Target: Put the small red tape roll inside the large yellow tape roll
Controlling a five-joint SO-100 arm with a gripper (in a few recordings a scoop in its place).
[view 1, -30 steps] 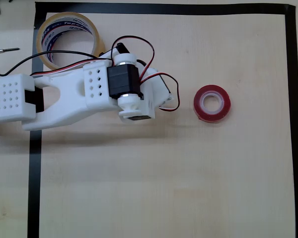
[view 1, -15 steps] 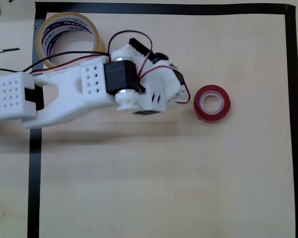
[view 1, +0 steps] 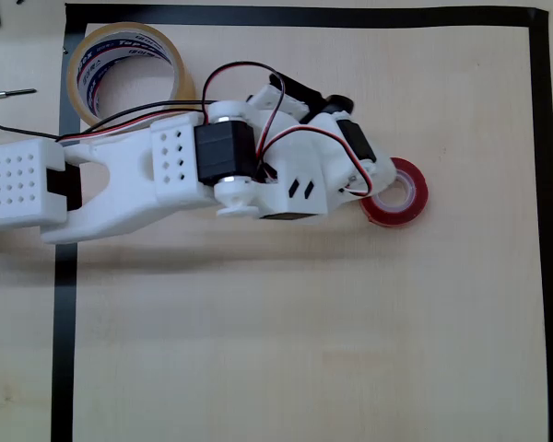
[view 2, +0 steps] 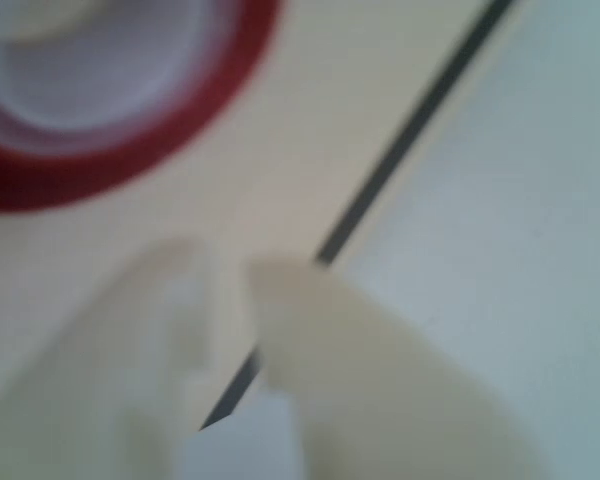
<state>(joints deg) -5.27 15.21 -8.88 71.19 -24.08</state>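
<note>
Large yellow tape roll (view 1: 126,72): far-left corner of your tabletop (view 1: 304,322), core printed in blue and red lettering too small to read, nothing inside it. Small red tape roll (view 1: 396,191): flat toward the right edge, its left part under your gripper (view 1: 373,180). Jaws: blurred in the wrist view; opening cannot be judged.

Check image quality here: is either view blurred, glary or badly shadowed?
Overhead view: sharp, evenly lit, with a soft shadow below the arm; small red tape roll and large yellow tape roll are crisp. Wrist view: heavily out of focus; the red roll and end effector are smeared.
</note>
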